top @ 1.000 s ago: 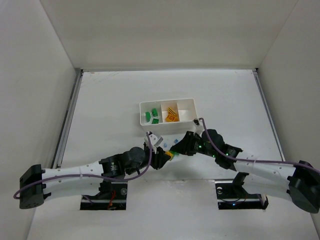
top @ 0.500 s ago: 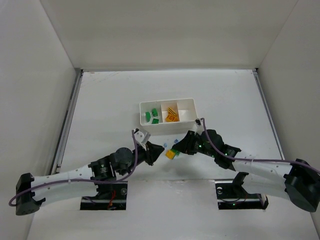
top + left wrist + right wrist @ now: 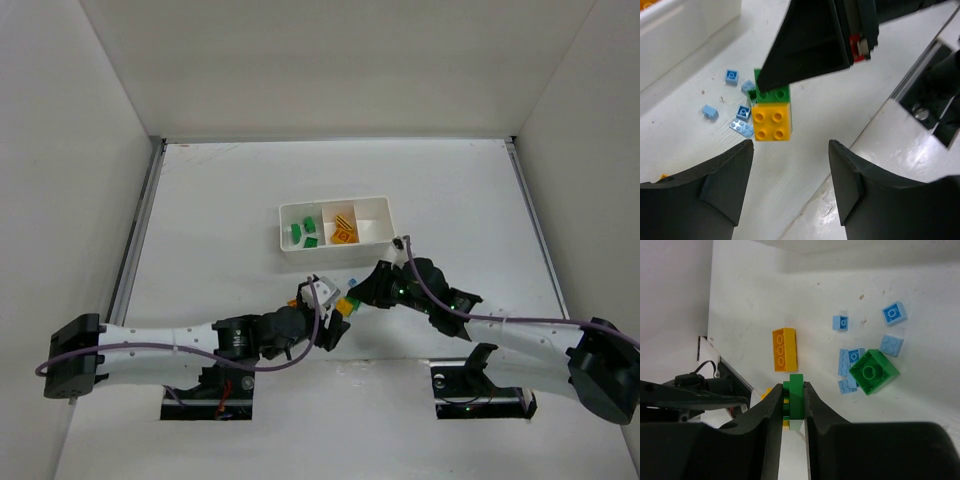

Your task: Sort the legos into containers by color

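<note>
Left pincer (image 3: 790, 150) stands with its jaws wide and nothing between them, just short of a two-brick stack that hangs above the tabletop (image 3: 220, 200). Right pincer (image 3: 792, 387) is clamped narrow on the green brick (image 3: 793, 399) at the top of that stack. The yellow brick (image 3: 771, 121) is pressed onto the green one's studded face and juts free toward the left jaws.

Beyond the stack, between the near edge and the tray, the loose pieces lie about midway between the side edges. They are several blue bricks (image 3: 894, 313), an orange brick (image 3: 784, 349) and a loose green brick (image 3: 873, 371), which touches one of the blue ones.

Farther on, the white tray (image 3: 335, 203) sits near the middle of the tabletop. Green pieces fill its left compartment, yellow-orange ones the middle, and the right one looks bare.

The step in hand appears to be pulling the joined pair apart. If the left jaws close off-centre or catch the green layer too, the stack could twist out of the right grip. It could also drop onto the blue cluster and scatter it. A hard tug might fling the yellow piece away. If the pair goes into the tray unseparated, one colour lands in the wrong compartment.

No writing is legible. A red patch (image 3: 860, 46) on the right pincer shows no letters, and any stud marks are too small to read.
</note>
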You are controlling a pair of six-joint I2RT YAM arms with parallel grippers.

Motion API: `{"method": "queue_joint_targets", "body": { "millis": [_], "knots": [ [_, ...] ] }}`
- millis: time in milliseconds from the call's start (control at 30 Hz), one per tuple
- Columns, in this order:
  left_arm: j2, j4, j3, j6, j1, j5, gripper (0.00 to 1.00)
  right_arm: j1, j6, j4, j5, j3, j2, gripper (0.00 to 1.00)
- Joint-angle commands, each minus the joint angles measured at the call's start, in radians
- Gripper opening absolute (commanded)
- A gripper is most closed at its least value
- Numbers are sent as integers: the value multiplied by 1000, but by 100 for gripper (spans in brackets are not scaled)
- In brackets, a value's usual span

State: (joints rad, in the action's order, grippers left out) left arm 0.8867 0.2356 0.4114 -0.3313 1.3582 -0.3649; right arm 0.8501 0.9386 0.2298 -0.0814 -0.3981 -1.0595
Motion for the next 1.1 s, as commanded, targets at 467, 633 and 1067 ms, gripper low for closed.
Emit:
{"method": "queue_joint_targets", "body": {
  "millis": [467, 633, 1067],
  "knots": [
    [81, 140, 44, 107, -24, -37, 60, -4, -3, 20, -49, -44, 47, 19],
    [100, 145, 47, 106, -38, -3, 57, -4, -3, 20, -49, -44, 62, 19],
    [126, 191, 38, 97, -67, 69, 30, -1, -6, 22, -50, -41, 73, 19]
  ]
}}
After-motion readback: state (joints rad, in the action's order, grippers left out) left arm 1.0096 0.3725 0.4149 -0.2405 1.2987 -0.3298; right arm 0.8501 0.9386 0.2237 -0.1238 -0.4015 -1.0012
